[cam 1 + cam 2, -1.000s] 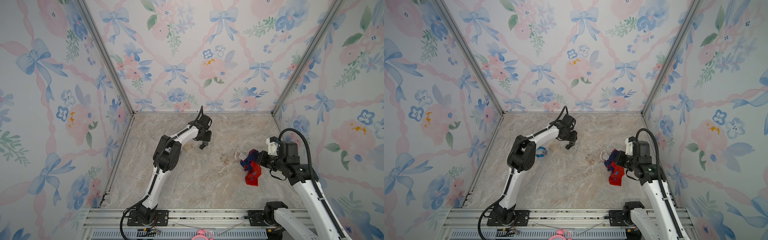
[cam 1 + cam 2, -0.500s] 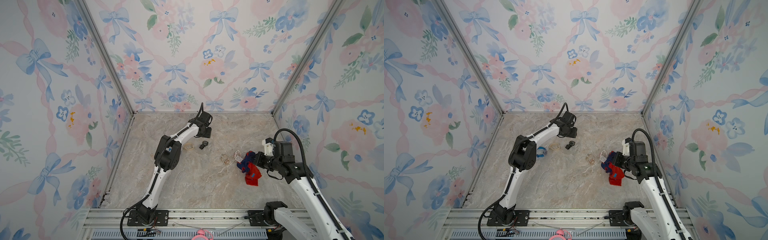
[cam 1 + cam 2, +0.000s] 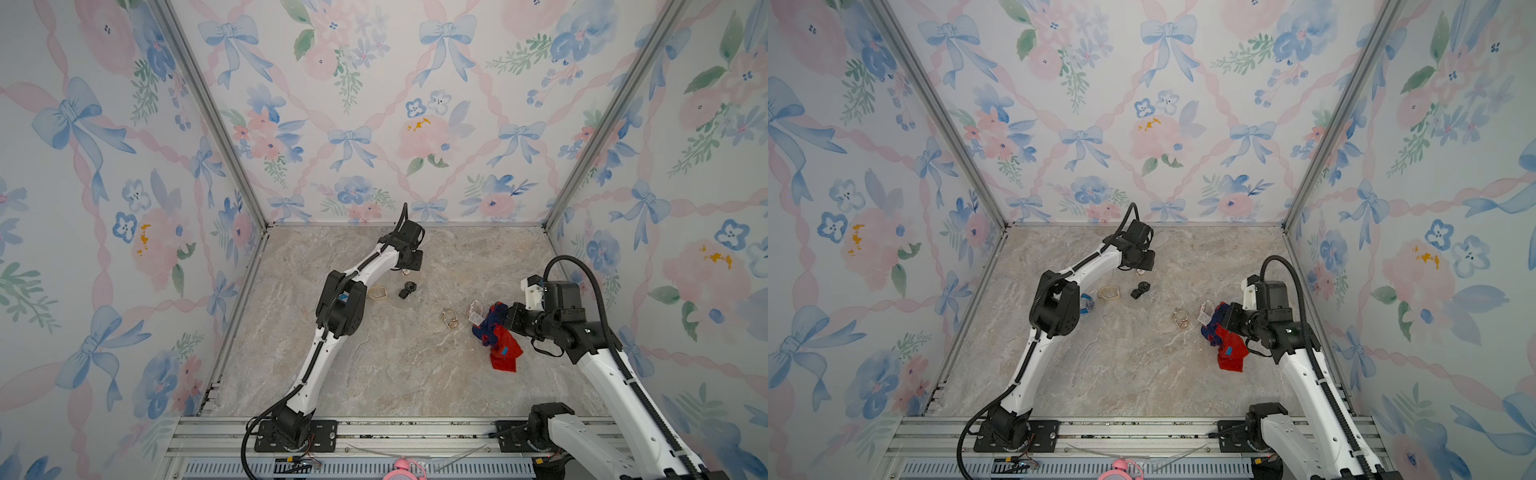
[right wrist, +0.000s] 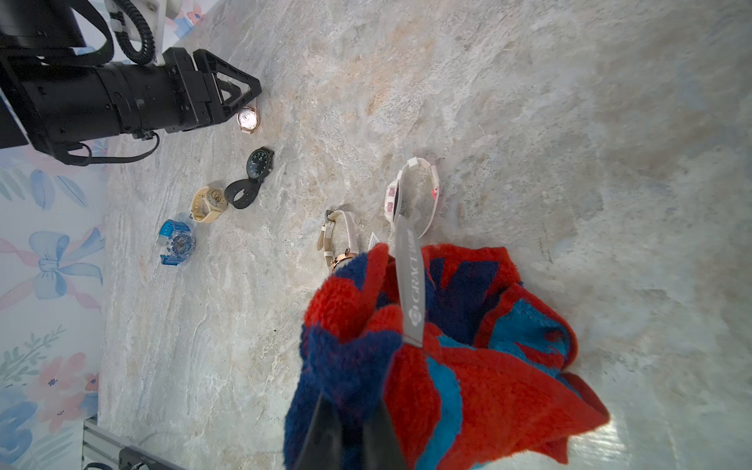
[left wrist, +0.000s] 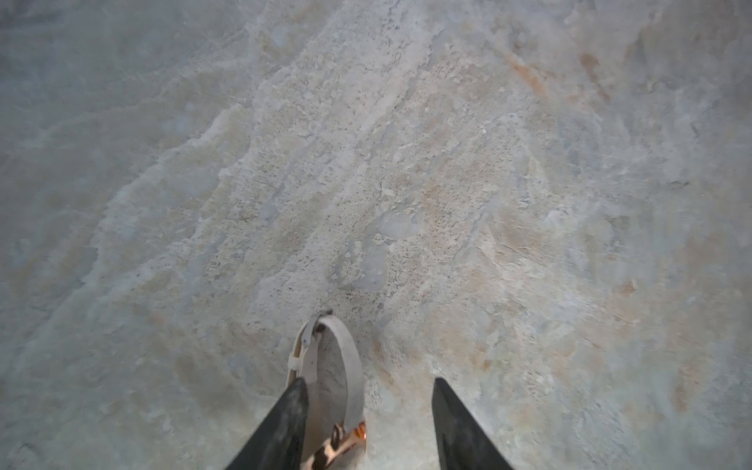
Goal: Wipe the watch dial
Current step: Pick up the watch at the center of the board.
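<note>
The left gripper (image 5: 368, 390) stood with its jaws partly open, astride the rose-gold watch (image 5: 355, 366), the strap close against one finger and not clamped. That watch lay just beside the black watch (image 4: 259, 163), on its back-wall side. The right gripper (image 4: 352, 407) was pinched tight on the cloth (image 4: 488, 386), well apart from the black watch.

Lying in a loose row on the marbled bench (image 4: 529, 122): black watch (image 4: 259, 162), tan watch (image 4: 209, 203) just beside, translucent blue watch (image 4: 177, 243) near that. Floral bow wallpaper (image 3: 353, 137) behind.
</note>
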`<action>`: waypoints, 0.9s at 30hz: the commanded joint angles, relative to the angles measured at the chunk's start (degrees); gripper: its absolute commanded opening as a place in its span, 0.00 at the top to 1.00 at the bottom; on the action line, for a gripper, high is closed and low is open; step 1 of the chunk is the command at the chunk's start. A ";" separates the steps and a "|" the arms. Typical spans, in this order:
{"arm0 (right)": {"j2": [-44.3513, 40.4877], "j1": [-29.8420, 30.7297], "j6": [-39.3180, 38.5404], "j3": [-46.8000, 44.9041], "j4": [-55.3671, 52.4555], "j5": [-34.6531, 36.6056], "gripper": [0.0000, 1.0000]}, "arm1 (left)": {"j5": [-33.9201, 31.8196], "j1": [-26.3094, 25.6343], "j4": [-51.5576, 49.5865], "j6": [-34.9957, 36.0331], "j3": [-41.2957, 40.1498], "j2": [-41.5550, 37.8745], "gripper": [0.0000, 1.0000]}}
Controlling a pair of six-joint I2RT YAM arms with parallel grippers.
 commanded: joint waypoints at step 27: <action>2.02 0.62 0.08 -1.24 3.60 -1.14 1.00 | 0.13 0.24 -2.07 -0.53 6.20 6.46 0.70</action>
